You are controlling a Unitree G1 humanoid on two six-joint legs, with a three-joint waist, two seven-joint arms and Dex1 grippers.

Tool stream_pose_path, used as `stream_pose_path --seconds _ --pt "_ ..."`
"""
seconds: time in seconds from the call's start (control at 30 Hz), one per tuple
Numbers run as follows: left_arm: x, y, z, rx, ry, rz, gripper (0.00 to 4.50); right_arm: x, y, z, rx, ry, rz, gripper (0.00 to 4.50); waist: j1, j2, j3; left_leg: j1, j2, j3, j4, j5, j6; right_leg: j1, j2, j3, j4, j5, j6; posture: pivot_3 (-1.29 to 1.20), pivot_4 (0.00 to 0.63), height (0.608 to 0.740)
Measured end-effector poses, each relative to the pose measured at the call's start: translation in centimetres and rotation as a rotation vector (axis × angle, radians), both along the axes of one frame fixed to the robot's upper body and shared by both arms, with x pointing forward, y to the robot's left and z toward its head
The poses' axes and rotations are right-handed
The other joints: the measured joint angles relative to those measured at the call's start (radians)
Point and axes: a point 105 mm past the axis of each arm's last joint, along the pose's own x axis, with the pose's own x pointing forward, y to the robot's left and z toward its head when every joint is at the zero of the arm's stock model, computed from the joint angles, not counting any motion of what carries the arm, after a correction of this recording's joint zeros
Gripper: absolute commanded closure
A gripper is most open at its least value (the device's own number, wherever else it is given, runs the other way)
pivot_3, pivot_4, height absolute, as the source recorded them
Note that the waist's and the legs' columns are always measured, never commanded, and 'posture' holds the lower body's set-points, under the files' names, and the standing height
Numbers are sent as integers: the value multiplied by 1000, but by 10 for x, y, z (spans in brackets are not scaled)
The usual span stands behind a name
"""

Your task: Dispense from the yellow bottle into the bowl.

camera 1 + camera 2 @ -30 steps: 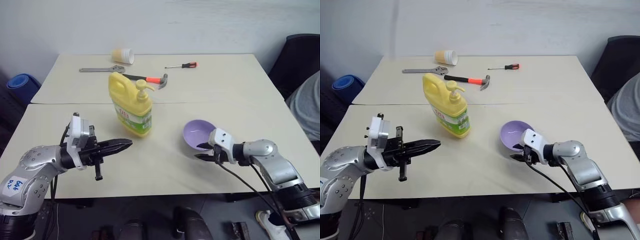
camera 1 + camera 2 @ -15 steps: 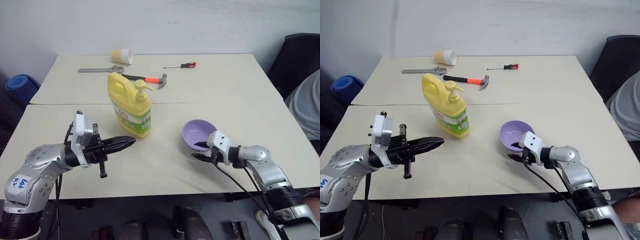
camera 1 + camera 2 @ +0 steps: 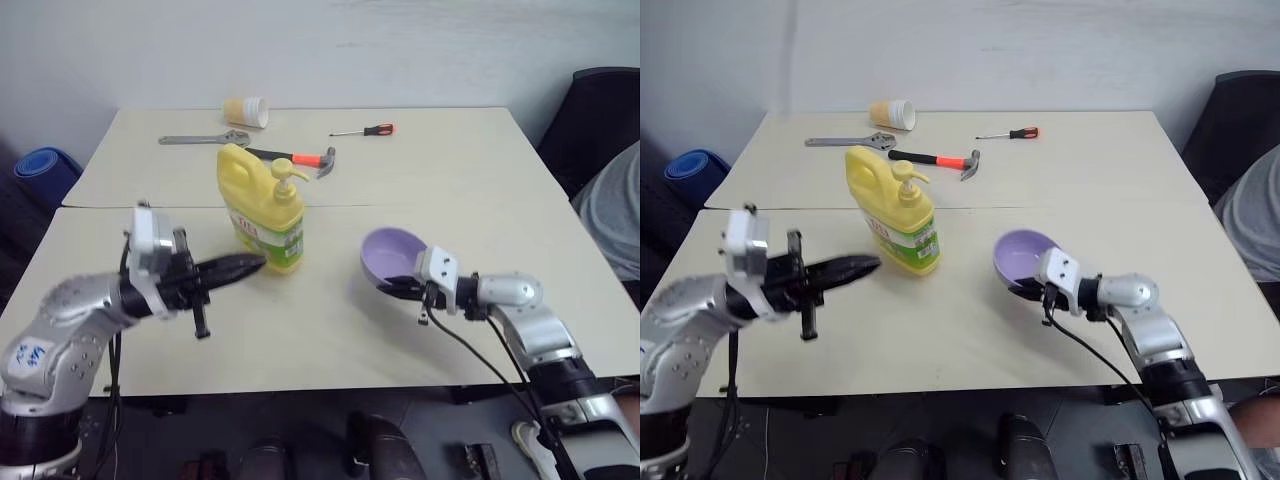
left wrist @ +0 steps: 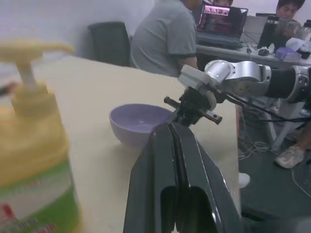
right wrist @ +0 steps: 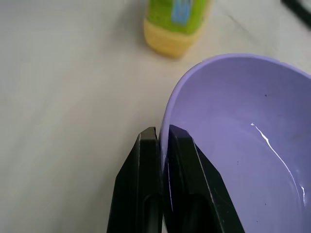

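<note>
The right tool [image 3: 1032, 287] was pinched on the near rim of the bowl [image 3: 1018, 258], right of centre in the frame. The yellow bottle [image 3: 894, 212] stood upright on the counter [image 3: 1090, 190], left of the bowl, with the left tool [image 3: 866, 266], closed and empty, held up beside it.

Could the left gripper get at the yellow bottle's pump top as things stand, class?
Probably yes: the left gripper, shut, hovers beside the yellow bottle with nothing between; its pump top stands uncovered above.
</note>
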Motion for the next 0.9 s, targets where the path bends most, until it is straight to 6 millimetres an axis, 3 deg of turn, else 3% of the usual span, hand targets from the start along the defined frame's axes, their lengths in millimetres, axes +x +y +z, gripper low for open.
stream_pose_path --seconds 0.1,0.17,0.3,0.43,0.67,0.9 --pt "12 2 53 -43 -152 42 4500 -6 25 49 -22 -93 110 4465 0 0 0 1 0 0 -2 0 0 0 0 -1 -1 0 0 0 150 740" --pt "20 1 65 -60 -168 47 4500 -9 33 56 -44 -90 139 4465 0 0 0 0 -1 0 -3 0 0 0 1 -3 -3 0 0 0 150 740" --pt "54 -9 59 -49 -104 74 4500 -12 50 47 -99 11 186 4465 4 0 0 -2 -2 1 -2 0 1 0 1 -11 -3 0 1 0 150 740" --pt "73 -27 50 -28 -68 60 4500 -15 57 53 -126 31 212 4465 3 0 0 -2 -2 1 -1 0 1 0 1 -11 -2 1 1 0 150 740" --pt "85 -46 45 -15 -68 46 4500 -10 67 66 -116 9 209 4465 -4 0 0 -1 -1 1 -1 0 1 0 2 -11 -2 1 1 0 150 740" --pt "102 -39 39 -3 -36 128 4500 1 76 79 -112 -30 183 4465 -4 0 0 -1 -1 1 -1 0 0 0 2 -11 -1 1 1 0 150 740"
